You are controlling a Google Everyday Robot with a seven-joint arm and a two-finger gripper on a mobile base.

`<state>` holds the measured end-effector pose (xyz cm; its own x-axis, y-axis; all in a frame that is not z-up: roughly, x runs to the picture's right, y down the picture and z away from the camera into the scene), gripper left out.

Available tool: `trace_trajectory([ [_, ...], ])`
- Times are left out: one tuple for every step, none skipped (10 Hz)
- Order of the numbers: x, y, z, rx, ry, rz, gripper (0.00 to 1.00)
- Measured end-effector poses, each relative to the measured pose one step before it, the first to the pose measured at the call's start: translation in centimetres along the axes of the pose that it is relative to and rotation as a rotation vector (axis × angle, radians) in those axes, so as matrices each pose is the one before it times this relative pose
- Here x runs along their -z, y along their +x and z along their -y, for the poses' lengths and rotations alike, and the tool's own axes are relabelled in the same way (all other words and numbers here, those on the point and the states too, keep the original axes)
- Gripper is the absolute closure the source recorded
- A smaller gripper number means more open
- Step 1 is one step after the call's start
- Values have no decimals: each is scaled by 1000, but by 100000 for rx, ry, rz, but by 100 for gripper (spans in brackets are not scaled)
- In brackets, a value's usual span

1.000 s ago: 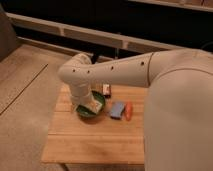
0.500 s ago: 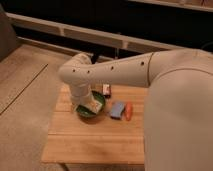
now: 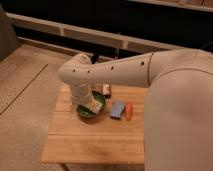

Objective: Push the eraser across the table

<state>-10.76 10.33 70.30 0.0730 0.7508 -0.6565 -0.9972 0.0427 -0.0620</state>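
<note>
The eraser (image 3: 106,90) is a small dark block with a whitish top. It lies on the far part of the light-wood table (image 3: 90,142), just behind the green bowl (image 3: 88,114). My white arm reaches in from the right, bends at the elbow and points down. My gripper (image 3: 82,103) is at its lower end, over the left part of the bowl, left of and nearer than the eraser. It is mostly hidden by the wrist.
A whitish packet (image 3: 94,106) lies in the green bowl. A flat blue pad (image 3: 117,110) and an orange carrot-like thing (image 3: 129,111) lie to the right of the bowl. My bulky arm covers the table's right edge. Bare floor lies to the left.
</note>
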Motion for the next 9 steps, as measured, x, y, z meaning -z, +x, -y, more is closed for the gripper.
trace_trajectory([
  [-3,1,2,0,6,-8,35],
  [0,1,-2,8,-3,3,39],
  [1,0,1,-2,2,1,49],
  [4,-1,1,-5,-1,5,58],
  [24,-4,-1,2,-9,46,69],
  [3,-1,-8,-6,-24,-14,78],
  [9,-5,-37,-12,-73,-31,84],
  [138,-478,3,121,488,917,97],
  [425,-1449,490,290,2286,3381,100],
])
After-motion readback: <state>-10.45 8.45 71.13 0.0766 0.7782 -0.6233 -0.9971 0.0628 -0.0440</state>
